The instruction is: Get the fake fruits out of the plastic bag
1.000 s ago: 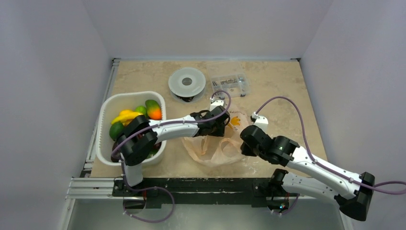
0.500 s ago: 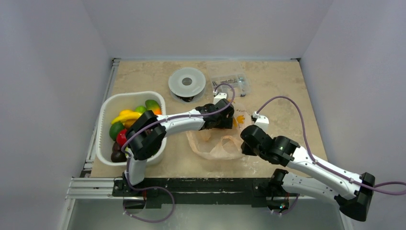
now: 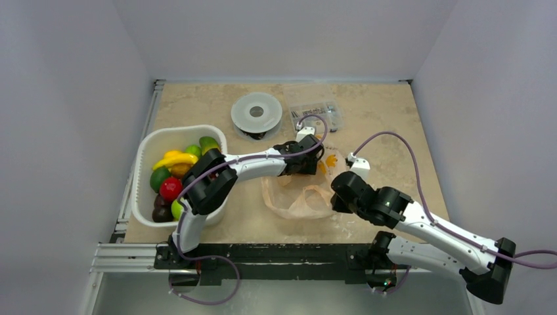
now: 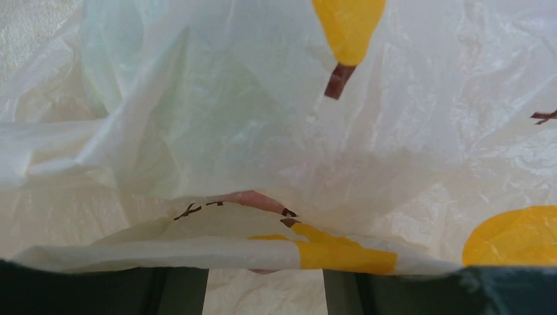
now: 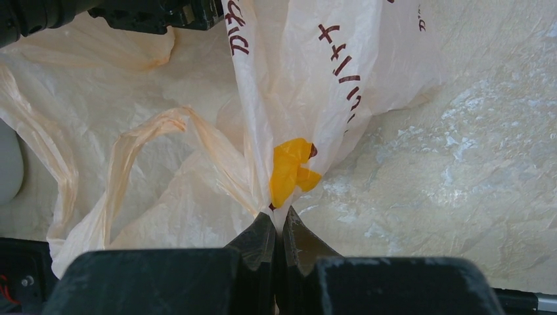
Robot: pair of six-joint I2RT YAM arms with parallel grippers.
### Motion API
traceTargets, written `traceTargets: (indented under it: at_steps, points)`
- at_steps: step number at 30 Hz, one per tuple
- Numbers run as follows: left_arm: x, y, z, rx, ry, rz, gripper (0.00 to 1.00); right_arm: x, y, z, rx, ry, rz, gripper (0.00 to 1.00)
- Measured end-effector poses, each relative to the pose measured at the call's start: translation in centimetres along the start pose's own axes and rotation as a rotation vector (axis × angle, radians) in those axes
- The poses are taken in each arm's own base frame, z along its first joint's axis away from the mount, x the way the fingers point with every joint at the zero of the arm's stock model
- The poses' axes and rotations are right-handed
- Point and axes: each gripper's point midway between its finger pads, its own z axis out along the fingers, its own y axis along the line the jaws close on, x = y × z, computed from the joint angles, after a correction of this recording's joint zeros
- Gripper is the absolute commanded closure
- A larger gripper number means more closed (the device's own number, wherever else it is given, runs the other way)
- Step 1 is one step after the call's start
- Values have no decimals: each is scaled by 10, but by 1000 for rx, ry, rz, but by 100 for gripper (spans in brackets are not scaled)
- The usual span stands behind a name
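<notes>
The pale-peach plastic bag (image 3: 295,197) lies crumpled on the table between the arms. My right gripper (image 3: 336,197) is shut on a pinched fold of the bag (image 5: 315,79), its jaws (image 5: 281,220) closed on the film by a yellow mark. My left gripper (image 3: 307,164) is at the bag's far side, open, with bag film (image 4: 230,98) draped across its spread fingers (image 4: 266,279). A pinkish shape (image 4: 249,197) shows through the film; I cannot tell what it is. Several fake fruits (image 3: 174,159), among them a green-to-orange mango (image 3: 210,143) and a red piece (image 3: 171,188), lie in the white tub.
The white tub (image 3: 146,141) stands at the left, under my left arm's elbow. A round grey spool (image 3: 256,113) and a clear hard box of small parts (image 3: 315,113) sit at the back, just beyond the bag.
My left gripper has moved a little farther back along the bag, and its elbow has swung right, uncovering more fruits in the tub. The right gripper has stayed pinched on the bag.
</notes>
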Motion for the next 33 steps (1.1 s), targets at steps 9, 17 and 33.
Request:
traceTargets:
  at_steps: [9,17,33]
  points:
    - [6,-7,-49,145,80,45,81,0,0,0,-1,0,-1,100]
    - [6,-30,-117,383,141,75,85,1,2,4,7,5,-5,100]
    - [-31,46,-252,341,-56,128,86,2,-1,6,13,0,3,100]
